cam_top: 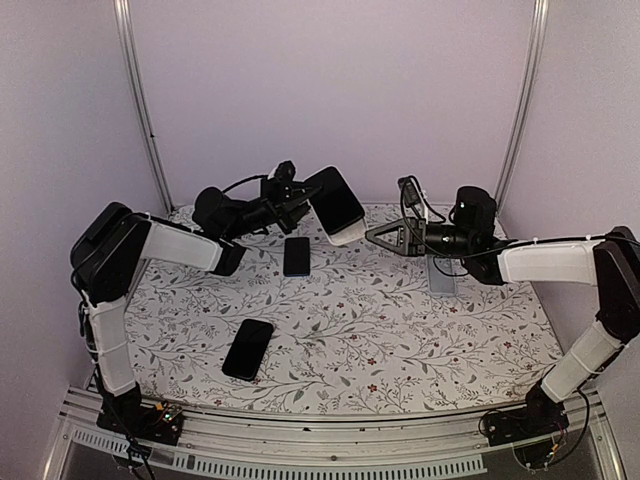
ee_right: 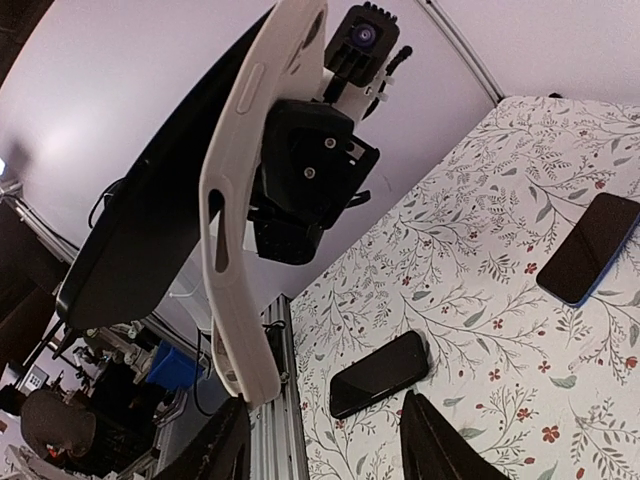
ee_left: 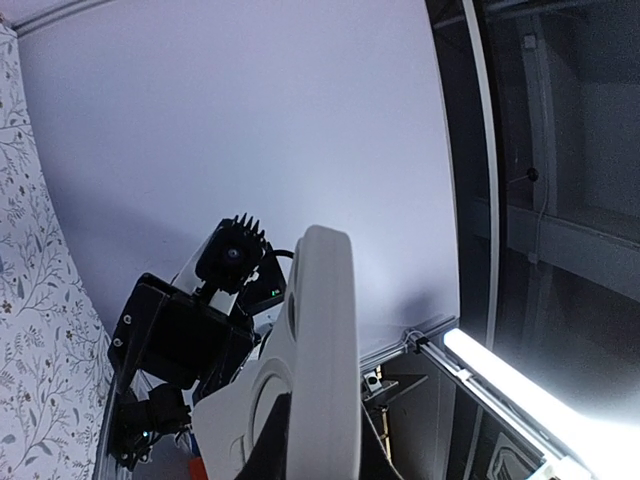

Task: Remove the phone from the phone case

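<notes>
The white phone case (cam_top: 345, 228) hangs tilted above the far middle of the table, and my left gripper (cam_top: 297, 207) is shut on its upper end. In the left wrist view the phone case (ee_left: 322, 330) shows edge-on. The dark phone (ee_right: 140, 235) sits in the phone case (ee_right: 238, 210); its lower end stands away from the case's rim while the top end is still seated. My right gripper (cam_top: 384, 237) is open just right of the case's lower corner. That corner hangs just above my right gripper's (ee_right: 325, 450) left finger, touching nothing.
A black phone (cam_top: 248, 348) lies on the flowered cloth near the front left, and a blue-edged phone (cam_top: 296, 256) lies under the lifted case. A grey slab (cam_top: 441, 275) rests below the right wrist. Metal frame posts stand at the back corners.
</notes>
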{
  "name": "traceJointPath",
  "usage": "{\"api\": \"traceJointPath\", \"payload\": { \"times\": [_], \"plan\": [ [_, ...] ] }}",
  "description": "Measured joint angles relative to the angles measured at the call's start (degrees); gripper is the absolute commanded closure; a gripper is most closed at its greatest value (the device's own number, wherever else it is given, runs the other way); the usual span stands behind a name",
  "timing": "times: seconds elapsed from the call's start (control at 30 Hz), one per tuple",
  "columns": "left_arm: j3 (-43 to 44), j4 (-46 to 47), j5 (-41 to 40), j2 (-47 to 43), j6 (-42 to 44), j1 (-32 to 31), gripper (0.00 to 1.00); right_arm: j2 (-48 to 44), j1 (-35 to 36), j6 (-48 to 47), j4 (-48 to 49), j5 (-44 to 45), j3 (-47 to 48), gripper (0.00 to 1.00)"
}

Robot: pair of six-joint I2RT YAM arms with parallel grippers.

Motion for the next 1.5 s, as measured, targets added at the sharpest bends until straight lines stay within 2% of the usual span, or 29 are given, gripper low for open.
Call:
{"api": "traceJointPath", "payload": {
  "times": [0.33,0.6,0.9,1.1,1.17,1.33,1.5],
  "plan": [
    [0.00,-4.46,1.55,-0.33,4.02,0.02,1.00,-0.96,-0.04,0.04,-5.46,0.42,0.57,0.37],
    [1.62,-9.27,2.91,-2.14,9.64,0.00,1.00,-2.38,0.04,0.04,-13.33,0.63,4.66,0.36],
    [4.00,-16.46,5.09,-2.14,15.37,-0.66,1.00,-0.17,1.05,2.23,-14.91,1.22,6.60,0.39],
    [5.79,-26.16,6.19,-2.12,21.40,-1.64,1.00,2.97,1.60,6.75,-12.90,0.79,7.56,0.50],
    [6.58,-28.44,6.47,-1.99,22.82,-1.77,1.00,3.76,1.60,8.09,-11.82,0.63,7.82,0.58],
    [9.31,-31.30,7.78,-0.22,24.98,-1.77,0.88,4.39,1.53,11.06,-10.19,0.44,8.11,0.83],
    [10.38,-32.81,7.74,1.01,25.66,-1.51,0.73,5.29,1.49,12.52,-8.87,0.50,8.31,0.96]
  ]
}}
